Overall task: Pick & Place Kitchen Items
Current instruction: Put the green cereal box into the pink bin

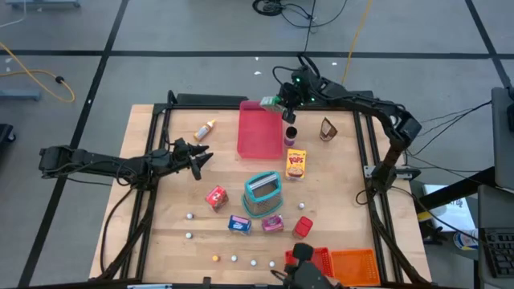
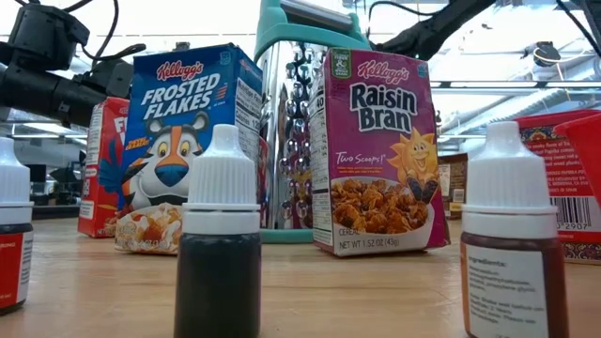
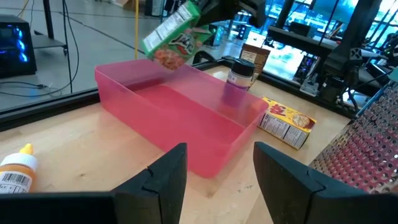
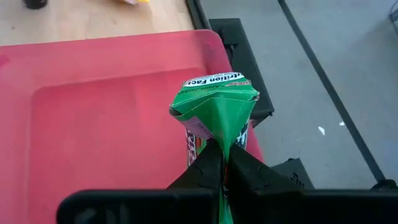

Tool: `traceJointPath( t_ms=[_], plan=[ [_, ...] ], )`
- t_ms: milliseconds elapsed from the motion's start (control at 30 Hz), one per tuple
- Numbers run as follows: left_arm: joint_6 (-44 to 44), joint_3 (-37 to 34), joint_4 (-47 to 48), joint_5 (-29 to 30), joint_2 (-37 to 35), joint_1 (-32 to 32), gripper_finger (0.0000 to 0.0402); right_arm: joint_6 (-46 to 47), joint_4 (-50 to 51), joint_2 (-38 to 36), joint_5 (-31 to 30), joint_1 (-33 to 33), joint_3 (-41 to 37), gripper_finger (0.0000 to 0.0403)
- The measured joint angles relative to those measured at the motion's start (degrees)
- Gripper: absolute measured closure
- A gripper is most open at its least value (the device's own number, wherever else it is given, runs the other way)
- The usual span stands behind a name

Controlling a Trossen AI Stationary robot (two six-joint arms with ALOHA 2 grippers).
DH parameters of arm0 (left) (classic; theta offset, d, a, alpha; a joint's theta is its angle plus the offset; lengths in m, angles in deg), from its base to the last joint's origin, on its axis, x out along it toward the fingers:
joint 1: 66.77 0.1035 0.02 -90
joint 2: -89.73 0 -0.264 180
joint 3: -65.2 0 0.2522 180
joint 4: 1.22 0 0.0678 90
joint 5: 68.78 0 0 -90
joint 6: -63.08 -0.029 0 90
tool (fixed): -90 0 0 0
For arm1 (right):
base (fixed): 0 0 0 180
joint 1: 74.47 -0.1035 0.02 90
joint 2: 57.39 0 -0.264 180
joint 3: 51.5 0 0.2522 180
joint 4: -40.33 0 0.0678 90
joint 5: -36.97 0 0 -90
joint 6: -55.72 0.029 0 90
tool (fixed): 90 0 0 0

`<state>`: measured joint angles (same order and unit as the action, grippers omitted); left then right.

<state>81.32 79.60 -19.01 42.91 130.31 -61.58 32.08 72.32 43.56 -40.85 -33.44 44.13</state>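
Right gripper (image 4: 222,163) pinches one green packet (image 4: 216,109) above the single pink tray (image 4: 93,112). Left gripper (image 3: 214,163) hovers spread beside one orange-capped bottle (image 1: 206,129).

This is a robotics lab, not a kitchen. The wooden worktop (image 1: 337,185) stands in a black metal frame (image 1: 363,152) on a grey floor (image 1: 161,48) marked with dark lines, with loose cables (image 1: 36,76) running across it. Beyond the worktop are metal racks (image 3: 348,43), a computer tower (image 3: 12,40) lit blue, and long ceiling lights (image 2: 526,84). Some of the groceries are toy-sized cereal boxes (image 2: 376,150).
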Motion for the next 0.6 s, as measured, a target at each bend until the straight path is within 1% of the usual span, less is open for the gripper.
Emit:
traceJointPath(
  t_ms=[267,367,600],
  plan=[
    [0.0,0.0,0.02,-0.01,0.0,0.0,0.0215,-1.7,-0.23,0.23,0.65,1.91,0.02,0.0403],
    [0.0,0.0,0.02,0.41,0.01,0.01,0.0215,-1.49,0.02,0.23,2.53,2.45,0.02,0.0403],
    [-0.02,0.0,0.02,0.74,0.0,-0.01,0.0215,-2.46,0.49,0.23,3.06,2.48,0.02,0.0399]
  ],
)
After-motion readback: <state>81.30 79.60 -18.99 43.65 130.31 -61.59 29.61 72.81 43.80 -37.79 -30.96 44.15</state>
